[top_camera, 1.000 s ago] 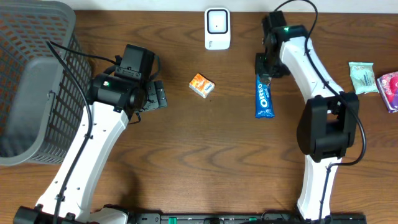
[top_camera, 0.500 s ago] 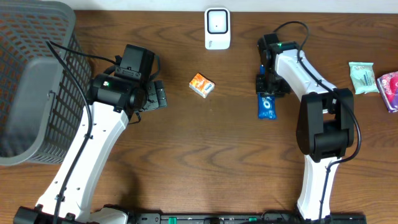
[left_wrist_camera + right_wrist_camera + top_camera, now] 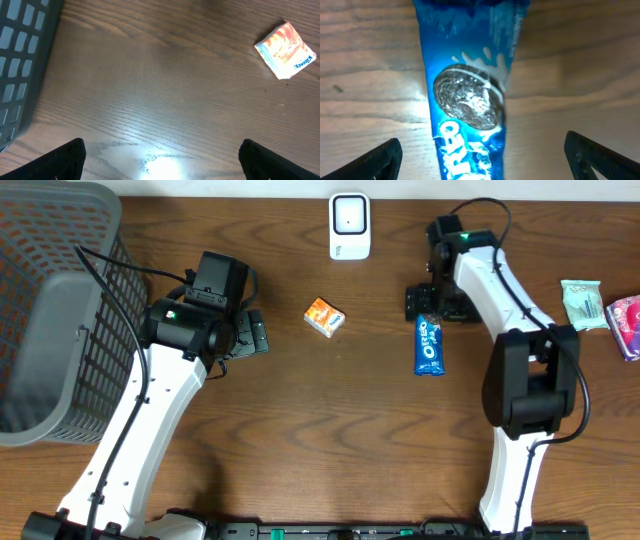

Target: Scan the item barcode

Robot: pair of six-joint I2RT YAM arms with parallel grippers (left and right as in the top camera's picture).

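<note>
Overhead view: the right pincer is hovering with its jaws spread wide over the far end of the blue cookie packet, gripping nothing.
Packet position: it is lying flat on the wooden surface, its long side running away from the robot, off to the right of the white scanner and apart from it.
Right wrist view: the packet's printed front is facing up and sitting between the two fingertips; no barcode is showing.
Left pincer: it is hanging open over bare wood, holding nothing, with a small orange tissue pack lying ahead of it.
Step in hand: by the look of it, the right arm is lining up for a grasp on the packet; nothing is being shown to the scanner yet.
Next move: it is calling for the jaws to close across the packet's narrow width, then a lift and a turn, so that the barcode, probably on the hidden underside, is facing the scanner.
Watch point: the glossy wrapper is looking slippery, so a pinch too near the end may let it swing.
</note>
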